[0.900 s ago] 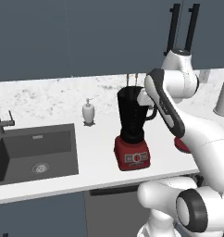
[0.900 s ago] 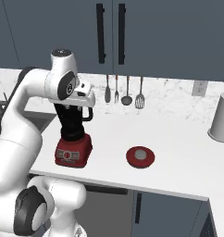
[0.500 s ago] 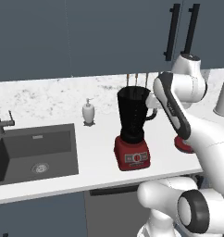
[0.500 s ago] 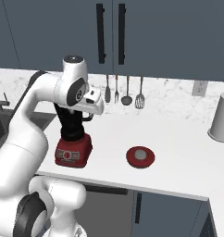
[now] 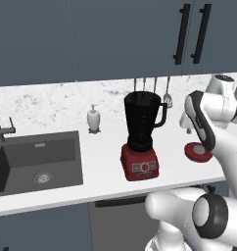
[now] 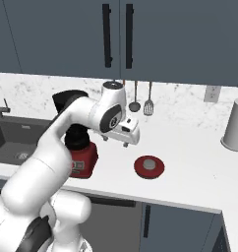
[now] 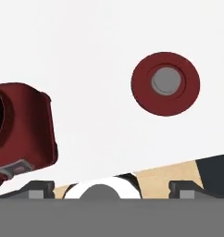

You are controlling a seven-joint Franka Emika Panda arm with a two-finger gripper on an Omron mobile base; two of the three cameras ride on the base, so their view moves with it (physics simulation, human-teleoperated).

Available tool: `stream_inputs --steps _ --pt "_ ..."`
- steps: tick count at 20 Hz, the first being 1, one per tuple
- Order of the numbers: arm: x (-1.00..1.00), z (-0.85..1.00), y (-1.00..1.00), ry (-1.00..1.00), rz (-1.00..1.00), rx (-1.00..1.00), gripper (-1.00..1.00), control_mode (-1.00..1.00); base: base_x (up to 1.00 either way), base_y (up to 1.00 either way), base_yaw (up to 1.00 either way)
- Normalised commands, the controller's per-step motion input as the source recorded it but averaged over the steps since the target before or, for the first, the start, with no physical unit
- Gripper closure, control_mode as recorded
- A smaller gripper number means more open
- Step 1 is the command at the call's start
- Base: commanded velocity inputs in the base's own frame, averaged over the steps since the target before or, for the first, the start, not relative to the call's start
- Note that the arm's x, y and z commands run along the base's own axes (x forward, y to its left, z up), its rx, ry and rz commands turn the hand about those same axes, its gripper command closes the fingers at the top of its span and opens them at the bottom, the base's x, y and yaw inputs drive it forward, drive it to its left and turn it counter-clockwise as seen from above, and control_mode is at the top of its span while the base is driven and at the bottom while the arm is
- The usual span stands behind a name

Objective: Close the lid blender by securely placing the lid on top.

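Observation:
The lid is a round red disc with a grey centre, lying flat on the white counter to the right of the blender; the arm partly covers the lid in the left base view. The blender, a tall black jar with a side handle on a red square base, stands with its mouth uncovered. My gripper hangs above the counter between blender and lid, pointing down, open and holding nothing. In the hand view the lid lies ahead at the upper right, the blender's base sits at the left, and the gripper has its tips wide apart.
A white soap dispenser stands left of the blender, with the sink and faucet beyond it. Utensils hang on the back wall. At the far right stands a white canister. The counter's front edge runs just below the lid.
The arm has swung right, away from the blender jar, and the hand has come down toward the counter near the lid. Blender and lid have not moved.

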Motion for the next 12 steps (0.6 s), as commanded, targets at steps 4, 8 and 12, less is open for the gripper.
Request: stream_inputs --steps 4,8,12 --pt "0.47 -0.81 -1.00 0.36 -0.14 0.01 -1.00 -1.00 0.00 0.00 0.00" --pt "0.48 -0.88 -0.45 0.18 -0.02 0.04 -1.00 -1.00 0.00 0.00 0.00" --pt "0.32 -0.67 -0.28 0.00 0.00 0.02 -1.00 -1.00 0.00 0.00 0.00"
